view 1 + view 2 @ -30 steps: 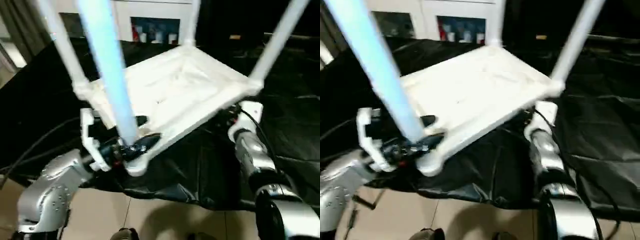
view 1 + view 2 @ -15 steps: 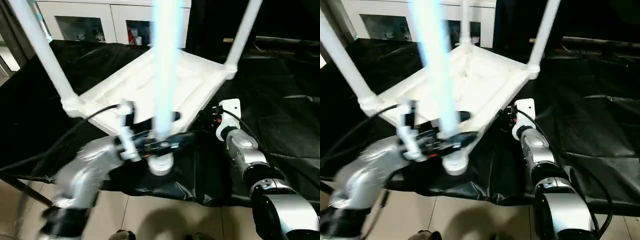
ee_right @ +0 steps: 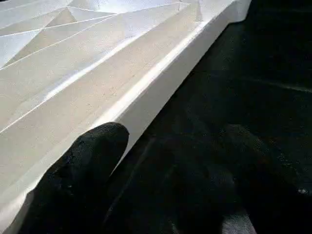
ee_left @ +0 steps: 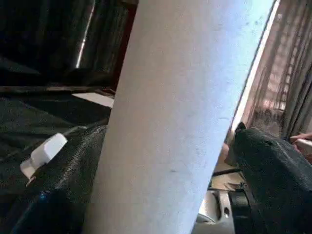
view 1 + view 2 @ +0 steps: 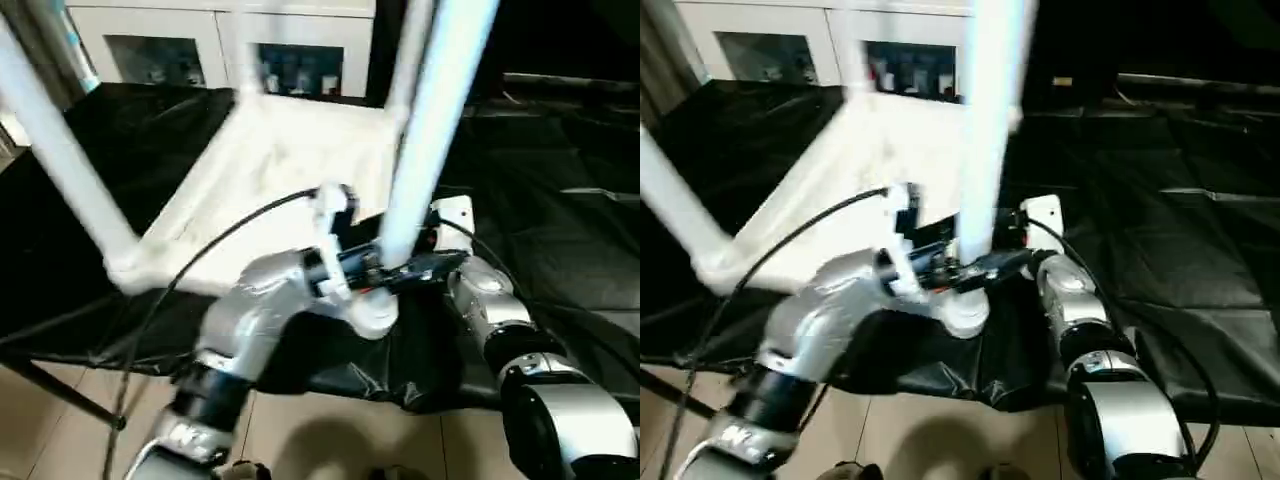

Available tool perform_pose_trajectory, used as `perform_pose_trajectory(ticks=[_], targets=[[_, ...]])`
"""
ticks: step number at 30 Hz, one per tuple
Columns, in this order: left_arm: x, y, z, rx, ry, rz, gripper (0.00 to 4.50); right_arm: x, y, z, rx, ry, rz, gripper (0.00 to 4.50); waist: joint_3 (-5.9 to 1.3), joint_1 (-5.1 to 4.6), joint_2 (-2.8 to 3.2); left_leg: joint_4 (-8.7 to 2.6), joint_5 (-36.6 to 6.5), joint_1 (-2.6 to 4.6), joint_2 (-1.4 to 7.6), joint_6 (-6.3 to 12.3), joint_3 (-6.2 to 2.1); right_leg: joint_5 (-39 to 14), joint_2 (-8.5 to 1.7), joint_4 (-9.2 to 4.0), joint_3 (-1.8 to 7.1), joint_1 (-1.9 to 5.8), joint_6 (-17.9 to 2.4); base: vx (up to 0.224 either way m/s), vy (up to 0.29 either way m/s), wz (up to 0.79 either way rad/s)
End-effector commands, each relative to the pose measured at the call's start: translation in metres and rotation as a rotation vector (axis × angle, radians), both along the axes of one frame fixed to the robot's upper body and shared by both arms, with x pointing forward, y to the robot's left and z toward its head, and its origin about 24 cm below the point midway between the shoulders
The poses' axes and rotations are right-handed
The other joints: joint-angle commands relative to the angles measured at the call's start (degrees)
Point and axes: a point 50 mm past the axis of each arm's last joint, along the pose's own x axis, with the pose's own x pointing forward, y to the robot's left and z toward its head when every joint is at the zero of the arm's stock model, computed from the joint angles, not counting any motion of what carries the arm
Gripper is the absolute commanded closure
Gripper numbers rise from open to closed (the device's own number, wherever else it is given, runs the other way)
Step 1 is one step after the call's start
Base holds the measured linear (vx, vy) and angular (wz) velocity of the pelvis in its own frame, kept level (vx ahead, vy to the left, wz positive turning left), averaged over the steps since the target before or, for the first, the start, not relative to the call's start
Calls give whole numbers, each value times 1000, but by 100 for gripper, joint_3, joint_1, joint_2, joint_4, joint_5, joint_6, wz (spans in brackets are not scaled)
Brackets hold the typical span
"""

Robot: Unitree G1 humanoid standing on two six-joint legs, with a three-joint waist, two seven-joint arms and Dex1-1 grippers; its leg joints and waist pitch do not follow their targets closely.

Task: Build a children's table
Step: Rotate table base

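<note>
Two black fingers of the left gripper (image 5: 400, 272) straddle the nearest long white tubular leg (image 5: 425, 140) just above its round corner socket (image 5: 372, 312); the wrist view shows the tube between both pads. At three o'clock from it, the right gripper (image 3: 170, 185) stands spread, one finger (image 3: 92, 151) over the rim, nothing clamped. Beyond, toward twelve o'clock, the upturned white plastic table's ribbed square top (image 5: 290, 160) lies on the black cloth (image 5: 570, 250), before the white glass-door cabinet (image 5: 190, 50).
</note>
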Motion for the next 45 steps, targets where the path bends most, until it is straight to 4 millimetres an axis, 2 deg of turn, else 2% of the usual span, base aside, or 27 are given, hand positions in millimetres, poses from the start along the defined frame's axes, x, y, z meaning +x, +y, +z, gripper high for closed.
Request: perform_pose_trajectory(ticks=[1,6,9,12,14,17,18,21,23,24,25,26,27,28,29,30,31,33,34,35,36,40,43,45], targets=[[1,-10,4,13,-31,7,2,0,22,1,12,-3,105,72,-543,79,-45,-322,-1027,110,148,547,-68,-525,-236,-408,149,342,-1726,0,0,0],[8,-12,2,17,-43,70,2,-1,24,1,24,-1,132,72,-526,87,-46,-338,-1243,121,155,496,-72,-779,-246,-439,148,338,-1684,0,0,0],[16,-7,-2,59,-53,144,2,-1,22,2,21,-11,131,72,-534,95,-26,-343,-1235,124,157,474,-84,-752,-248,-430,144,338,-1665,0,0,0],[26,7,-11,148,-77,216,2,1,11,7,18,-39,97,72,-546,97,-30,-338,-1156,111,153,511,-87,-607,-252,-413,141,346,-1677,0,0,0],[29,20,-17,188,-76,215,2,2,-1,13,9,-67,92,72,-542,108,-8,-342,-1219,128,162,499,-85,-653,-253,-414,137,334,-1704,0,0,0],[28,34,-24,240,-87,169,2,2,-15,21,-16,-100,112,72,-533,125,-10,-346,-1287,126,161,483,-78,-776,-248,-422,132,333,-1701,0,0,0],[26,43,-30,288,-96,116,2,1,-23,25,-31,-117,148,72,-531,143,17,-345,-1320,140,161,471,-78,-852,-241,-425,129,325,-1689,0,0,0],[23,52,-36,349,-110,59,2,-1,-30,30,-53,-134,195,72,-527,188,50,-348,-1384,155,170,392,-68,-927,-232,-425,135,303,-1653,0,0,0],[21,62,-44,437,-110,-14,31,-6,-39,33,-100,-136,267,72,-531,212,45,-358,-1478,161,166,343,-75,-1011,-232,-437,134,299,-1631,0,0,0],[21,67,-47,473,-109,-39,31,-8,-42,34,-118,-134,296,72,-529,225,68,-371,-1564,171,168,334,-77,-1081,-226,-454,135,285,-1600,0,0,0],[21,73,-52,542,-114,-63,42,-11,-47,36,-138,-132,338,72,-528,241,53,-379,-1573,166,170,330,-88,-1064,-221,-450,137,296,-1553,0,0,0],[22,75,-54,576,-117,-73,42,-13,-49,37,-146,-131,357,72,-542,255,106,-370,-1516,174,174,302,-86,-968,-236,-425,144,288,-1590,0,0,0],[24,83,-60,670,-132,-87,49,-19,-56,40,-180,-127,423,72,-542,261,104,-365,-1518,174,163,313,-82,-951,-224,-445,142,290,-1585,0,0,0],[28,88,-64,725,-138,-81,69,-25,-61,44,-205,-113,487,72,-543,307,92,-362,-1556,203,166,341,-81,-933,-205,-455,150,284,-1516,0,0,0],[28,88,-64,725,-138,-81,77,-25,-61,44,-205,-113,487,72,-544,321,79,-360,-1502,189,156,370,-81,-862,-206,-449,154,306,-1500,0,0,0],[30,90,-65,740,-144,-75,84,-30,-64,46,-215,-100,529,72,-562,335,107,-352,-1359,162,163,375,-91,-717,-244,-414,153,321,-1549,0,0,0],[31,90,-65,742,-147,-70,84,-32,-66,47,-218,-91,552,72,-563,349,95,-345,-1332,163,157,415,-83,-709,-240,-428,150,323,-1554,0,0,0],[32,91,-65,751,-144,-79,115,-38,-69,50,-227,-72,594,72,-553,359,98,-354,-1362,153,157,439,-85,-825,-242,-455,144,327,-1578,0,0,0],[33,94,-67,780,-146,-99,122,-51,-76,55,-253,-17,691,72,-544,366,93,-363,-1368,147,164,463,-95,-848,-243,-460,143,334,-1577,0,0,0],[33,95,-68,791,-146,-105,131,-57,-78,57,-265,6,730,72,-549,409,95,-360,-1387,169,176,479,-100,-877,-243,-469,145,333,-1542,0,0,0],[33,95,-68,799,-147,-106,142,-61,-79,58,-272,23,753,72,-545,414,96,-363,-1377,146,171,515,-103,-920,-254,-471,144,339,-1523,0,0,0],[35,97,-73,831,-138,-119,167,-71,-82,64,-284,59,791,72,-530,387,86,-374,-1498,145,162,440,-104,-1421,-272,-534,142,313,-1422,0,0,0],[36,97,-76,841,-133,-120,197,-76,-81,67,-280,73,803,72,-540,400,81,-381,-1493,148,176,402,-118,-1599,-286,-547,145,308,-1326,0,0,0],[37,96,-76,836,-128,-118,204,-78,-79,67,-275,86,816,72,-546,401,52,-377,-1504,154,181,384,-114,-1653,-293,-547,144,295,-1329,0,0,0]])
